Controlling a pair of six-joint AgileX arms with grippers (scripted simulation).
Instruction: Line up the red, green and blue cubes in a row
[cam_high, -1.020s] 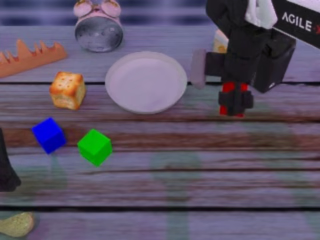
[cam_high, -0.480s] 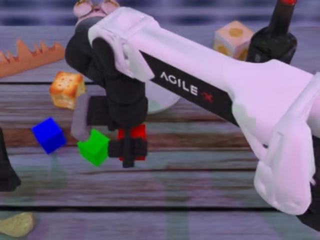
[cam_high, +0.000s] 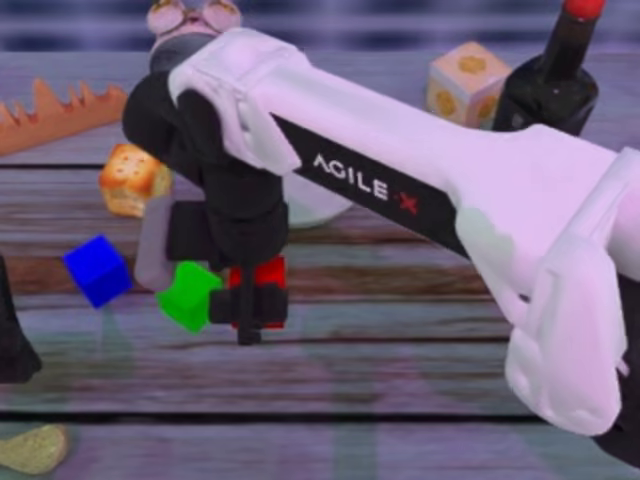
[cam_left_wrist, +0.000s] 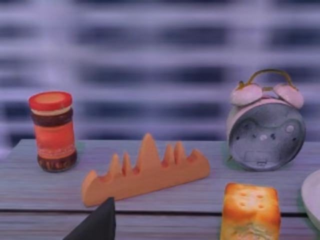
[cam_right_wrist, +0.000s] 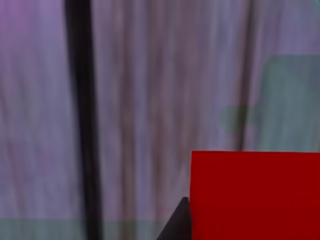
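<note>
In the top view my right arm reaches across the table, and my right gripper (cam_high: 249, 308) is shut on the red cube (cam_high: 259, 274). The red cube hangs just right of the green cube (cam_high: 186, 296), close to touching it. The blue cube (cam_high: 97, 270) lies farther left, with a gap between it and the green one. In the right wrist view the red cube (cam_right_wrist: 255, 195) fills the corner beside one dark finger (cam_right_wrist: 176, 226), above the wooden planks. My left gripper (cam_high: 13, 348) stays parked at the table's left edge.
A toast-textured cube (cam_high: 128, 180) sits behind the blue cube. The white plate (cam_high: 318, 205) is mostly hidden by my right arm. An alarm clock (cam_high: 192, 14), an orange rack (cam_high: 58, 113), a cream cube (cam_high: 464, 78) and a dark bottle (cam_high: 552, 78) stand along the back. A jar (cam_left_wrist: 52, 131) stands at the far left.
My right gripper carried the red cube from right of the plate leftward across the table to beside the green cube, then shifted slightly left. The green and blue cubes stayed put.
</note>
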